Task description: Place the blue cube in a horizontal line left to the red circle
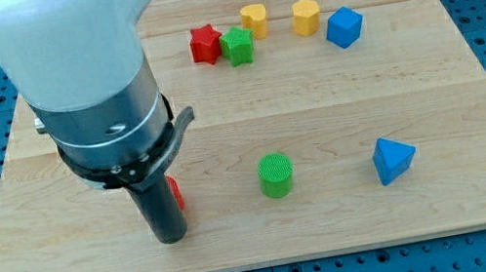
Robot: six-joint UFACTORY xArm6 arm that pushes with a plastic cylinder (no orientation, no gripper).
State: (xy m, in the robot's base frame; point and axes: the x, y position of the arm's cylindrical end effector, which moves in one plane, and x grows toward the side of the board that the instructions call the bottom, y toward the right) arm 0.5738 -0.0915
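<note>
The blue cube (pixel 344 27) sits near the view's top right of the wooden board (pixel 436 104). The red circle (pixel 176 194) is at the lower left, mostly hidden behind my rod, with only its right edge showing. My tip (pixel 173 237) rests on the board just below the red circle, touching or nearly touching it. The blue cube is far from my tip, up and to the right.
A red star (pixel 205 43) and a green star (pixel 237 46) touch at the top centre. Two yellow blocks (pixel 254 19) (pixel 306 16) stand beside them. A green cylinder (pixel 276 174) and a blue triangular block (pixel 392 159) lie in the lower row.
</note>
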